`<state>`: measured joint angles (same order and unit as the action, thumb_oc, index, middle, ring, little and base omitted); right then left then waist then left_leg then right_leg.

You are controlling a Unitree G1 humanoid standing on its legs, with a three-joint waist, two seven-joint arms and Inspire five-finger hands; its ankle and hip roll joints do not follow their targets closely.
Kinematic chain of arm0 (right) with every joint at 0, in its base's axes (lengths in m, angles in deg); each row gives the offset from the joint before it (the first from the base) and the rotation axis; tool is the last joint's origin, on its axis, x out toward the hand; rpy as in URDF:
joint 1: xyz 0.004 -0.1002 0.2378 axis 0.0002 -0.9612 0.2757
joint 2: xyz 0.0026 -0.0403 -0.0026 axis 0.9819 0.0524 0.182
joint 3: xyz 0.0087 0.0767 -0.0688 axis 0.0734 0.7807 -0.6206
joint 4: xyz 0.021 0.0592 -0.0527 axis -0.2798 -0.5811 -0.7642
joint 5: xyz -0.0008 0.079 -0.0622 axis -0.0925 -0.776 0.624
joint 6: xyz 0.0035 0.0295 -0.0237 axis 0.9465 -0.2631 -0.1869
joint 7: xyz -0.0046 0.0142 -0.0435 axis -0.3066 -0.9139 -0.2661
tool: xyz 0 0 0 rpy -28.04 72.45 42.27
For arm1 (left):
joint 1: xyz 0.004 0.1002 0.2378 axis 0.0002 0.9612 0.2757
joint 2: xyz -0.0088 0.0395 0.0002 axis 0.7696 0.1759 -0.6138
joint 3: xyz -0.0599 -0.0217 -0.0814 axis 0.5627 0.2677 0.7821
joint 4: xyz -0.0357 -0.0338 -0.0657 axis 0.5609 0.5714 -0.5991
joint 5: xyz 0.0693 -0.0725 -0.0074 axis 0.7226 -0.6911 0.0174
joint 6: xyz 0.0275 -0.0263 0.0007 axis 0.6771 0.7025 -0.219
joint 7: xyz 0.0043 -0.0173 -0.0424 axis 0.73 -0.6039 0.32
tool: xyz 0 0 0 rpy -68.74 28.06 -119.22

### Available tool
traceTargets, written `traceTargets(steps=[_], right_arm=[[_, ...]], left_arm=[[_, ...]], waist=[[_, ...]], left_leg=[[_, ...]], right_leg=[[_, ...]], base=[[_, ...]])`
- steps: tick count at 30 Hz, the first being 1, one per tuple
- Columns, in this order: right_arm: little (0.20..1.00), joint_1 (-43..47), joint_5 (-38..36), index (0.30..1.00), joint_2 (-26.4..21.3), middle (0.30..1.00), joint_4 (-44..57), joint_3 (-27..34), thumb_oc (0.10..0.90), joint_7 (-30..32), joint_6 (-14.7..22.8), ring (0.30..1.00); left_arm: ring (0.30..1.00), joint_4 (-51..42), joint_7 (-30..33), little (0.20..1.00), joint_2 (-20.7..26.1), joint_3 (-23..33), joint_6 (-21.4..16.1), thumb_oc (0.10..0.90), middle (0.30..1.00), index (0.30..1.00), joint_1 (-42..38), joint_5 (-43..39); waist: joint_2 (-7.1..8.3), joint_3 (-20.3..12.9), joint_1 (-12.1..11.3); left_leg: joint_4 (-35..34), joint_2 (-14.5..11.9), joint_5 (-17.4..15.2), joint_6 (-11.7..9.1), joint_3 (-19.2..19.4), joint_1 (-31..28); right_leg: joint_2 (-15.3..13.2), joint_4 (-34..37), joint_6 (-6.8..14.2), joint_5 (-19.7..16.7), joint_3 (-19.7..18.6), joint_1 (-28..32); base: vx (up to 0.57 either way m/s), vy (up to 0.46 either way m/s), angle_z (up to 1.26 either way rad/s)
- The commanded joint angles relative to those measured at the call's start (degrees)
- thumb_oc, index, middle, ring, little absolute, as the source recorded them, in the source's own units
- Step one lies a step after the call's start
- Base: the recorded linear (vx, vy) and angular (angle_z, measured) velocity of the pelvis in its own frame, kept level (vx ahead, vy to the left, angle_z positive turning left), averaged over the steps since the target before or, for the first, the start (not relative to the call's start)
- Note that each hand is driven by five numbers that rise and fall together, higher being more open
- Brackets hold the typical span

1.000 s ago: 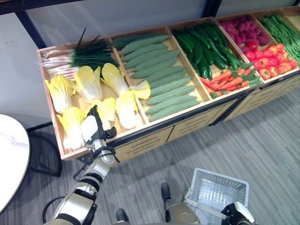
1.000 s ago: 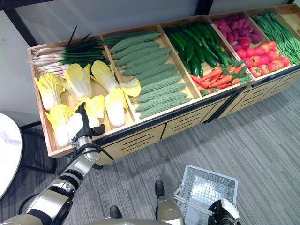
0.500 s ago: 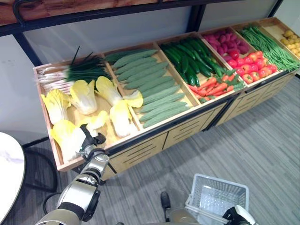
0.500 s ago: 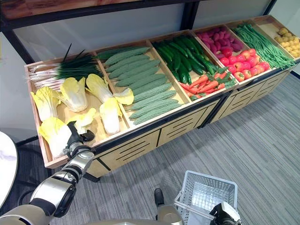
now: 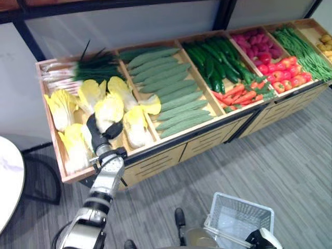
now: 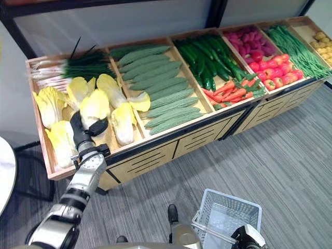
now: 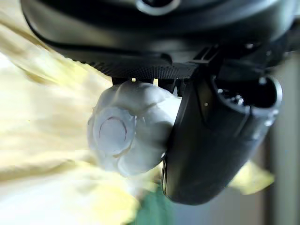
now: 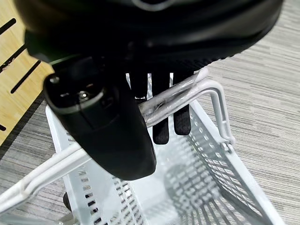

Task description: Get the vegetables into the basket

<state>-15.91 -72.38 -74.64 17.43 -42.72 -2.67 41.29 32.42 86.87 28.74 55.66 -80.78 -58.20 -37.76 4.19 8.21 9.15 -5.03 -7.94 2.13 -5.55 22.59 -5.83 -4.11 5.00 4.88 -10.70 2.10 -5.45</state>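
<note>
My left hand (image 5: 97, 139) is shut on a yellow-white napa cabbage (image 5: 109, 110), held up over the leftmost crate (image 5: 51, 116). In the left wrist view the cabbage's white stem end (image 7: 125, 135) sits pinched against the thumb (image 7: 213, 140). Several more cabbages (image 5: 136, 127) lie in that crate with spring onions (image 5: 88, 67) at its back. My right hand (image 5: 263, 240) is at the bottom right, fingers curled round the handle (image 8: 185, 97) of a pale grey plastic basket (image 5: 243, 210) that hangs above the floor.
The long wooden stand also holds bitter gourds (image 5: 171, 88), cucumbers (image 5: 215, 59), carrots (image 5: 241, 93), tomatoes (image 5: 288, 78), radishes (image 5: 257, 41) and green beans (image 5: 303, 44). A round white table (image 5: 8, 176) is at the left. Grey plank floor (image 5: 290, 155) lies between stand and basket.
The left hand has closed on a cabbage and raised it out of the crate's front, up towards the middle. The camera has shifted a little. The right hand keeps hold of the basket.
</note>
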Motion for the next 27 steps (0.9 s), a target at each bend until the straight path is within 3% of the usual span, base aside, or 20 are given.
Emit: traceTargets(steps=[1, 2, 4, 5, 6, 7, 12, 17, 22, 27], right_arm=[[0.3, 1.64, -1.39, 0.3, -2.82, 0.3, -1.52, 1.08, 0.4, 0.03, 0.53, 0.3], [0.3, 1.59, -1.39, 0.3, -2.83, 0.3, -1.52, 1.04, 0.4, 0.02, 0.54, 0.3], [0.3, 1.37, -1.67, 0.3, -2.67, 0.3, -1.7, 1.86, 0.4, -1.22, 0.64, 0.3], [0.3, 1.27, -1.67, 0.3, -2.68, 0.3, -1.65, 1.83, 0.4, -1.25, 0.62, 0.3], [0.3, 0.94, -1.57, 0.3, -2.9, 0.3, -1.58, 2.43, 0.4, -2.12, 0.84, 0.3], [0.3, 0.88, -1.22, 0.3, -2.93, 0.3, -1.4, 2.62, 0.4, -2.62, 0.74, 0.3], [0.3, 0.58, -0.88, 0.3, -3.03, 0.3, -1.79, 4.17, 0.4, -3.54, 0.93, 0.3], [0.3, 0.61, -0.76, 0.3, -2.87, 0.3, -2.5, 5.17, 0.4, -3.71, 1.1, 0.3], [0.3, -0.04, -0.89, 0.3, -3.15, 0.3, -2.11, 5.95, 0.4, -4.01, 1.35, 0.3], [0.3, 0.54, -2.64, 0.3, -3.91, 0.3, -0.88, 7.43, 0.4, -3.84, 1.1, 0.3]], left_arm=[[0.3, -7.84, -4.31, 0.3, 3.14, 4.65, -10.91, 0.4, 0.3, 0.3, -4.84, -0.26], [0.3, -8.06, -4.44, 0.3, 3.15, 4.73, -10.82, 0.4, 0.3, 0.3, -4.62, -0.35], [0.3, -14.71, -12.63, 0.3, 3.77, 4.13, -13.77, 0.4, 0.3, 0.3, -0.93, -8.2], [0.3, -14.77, -12.89, 0.3, 3.85, 4.23, -13.76, 0.4, 0.3, 0.3, -0.76, -8.47], [0.3, -18.26, -22.41, 0.3, 3.45, 2.91, -14.62, 0.4, 0.3, 0.3, 2.9, -20.86], [0.3, -19.6, -26.14, 0.3, 3.67, 2.0, -14.25, 0.4, 0.3, 0.3, 5.13, -25.35], [0.3, -20.59, -35.71, 0.3, 5.23, -0.78, -11.39, 0.4, 0.3, 0.3, 13.34, -32.07], [0.3, -20.54, -41.64, 0.3, 6.78, -1.85, -9.01, 0.4, 0.3, 0.3, 19.45, -37.88], [0.3, -20.54, -43.86, 0.3, 8.5, -2.24, -7.86, 0.4, 0.3, 0.3, 21.16, -37.81], [0.3, -20.7, -45.39, 0.3, 10.72, -6.29, -7.49, 0.4, 0.3, 0.3, 16.88, -38.29]], waist=[[0.98, -0.04, -0.47], [0.99, -0.09, -0.4], [0.87, -0.43, -0.88], [0.88, -0.53, -0.82], [0.69, -0.87, -1.22], [0.6, -0.97, -1.32], [0.34, -1.07, -1.98], [0.04, -0.95, -2.48], [0.29, -0.51, -2.6], [1.38, 2.51, -1.88]], left_leg=[[0.03, -2.23, -0.22, -2.43, -5.01, -0.98], [0.03, -2.22, -0.23, -2.42, -5.05, -0.98], [0.03, -1.94, -0.17, -2.28, -5.48, -0.89], [0.03, -1.93, -0.17, -2.28, -5.51, -0.87], [0.03, -1.66, -0.1, -2.16, -5.93, -0.7], [0.03, -1.58, -0.06, -2.09, -6.01, -0.68], [0.03, -1.21, -0.07, -1.84, -6.48, -0.51], [0.03, -0.84, -0.1, -1.54, -6.18, -0.82], [0.21, -0.16, -0.23, -1.07, -5.53, -1.84], [10.26, 1.45, -4.43, 0.46, -5.71, 3.66]], right_leg=[[-4.73, -0.72, 5.6, 3.28, 0.71, 3.08], [-4.75, -0.71, 5.61, 3.29, 0.75, 3.11], [-5.07, -0.7, 5.68, 3.15, 1.05, 3.42], [-5.09, -0.69, 5.69, 3.16, 1.08, 3.42], [-5.37, -0.59, 5.75, 2.97, 1.28, 3.61], [-5.51, -0.56, 5.74, 2.87, 1.37, 3.69], [-5.9, -0.36, 5.82, 2.77, 1.69, 4.12], [-6.1, -0.31, 5.89, 2.79, 1.56, 4.23], [-6.46, -0.67, 5.98, 3.14, 1.26, 4.67], [-8.93, -7.65, 6.84, 3.57, -0.71, 0.35]], base=[[0.0, 0.0, 0.0], [0.0, 0.023, 0.04], [0.0, 0.021, 0.16], [0.0, 0.031, 0.28], [0.0, 0.03, 0.21], [0.0, 0.035, 0.06], [0.0, 0.017, 0.05], [0.0, 0.008, 0.0], [0.0, 0.029, -0.02], [-0.11, 0.094, -0.04]])
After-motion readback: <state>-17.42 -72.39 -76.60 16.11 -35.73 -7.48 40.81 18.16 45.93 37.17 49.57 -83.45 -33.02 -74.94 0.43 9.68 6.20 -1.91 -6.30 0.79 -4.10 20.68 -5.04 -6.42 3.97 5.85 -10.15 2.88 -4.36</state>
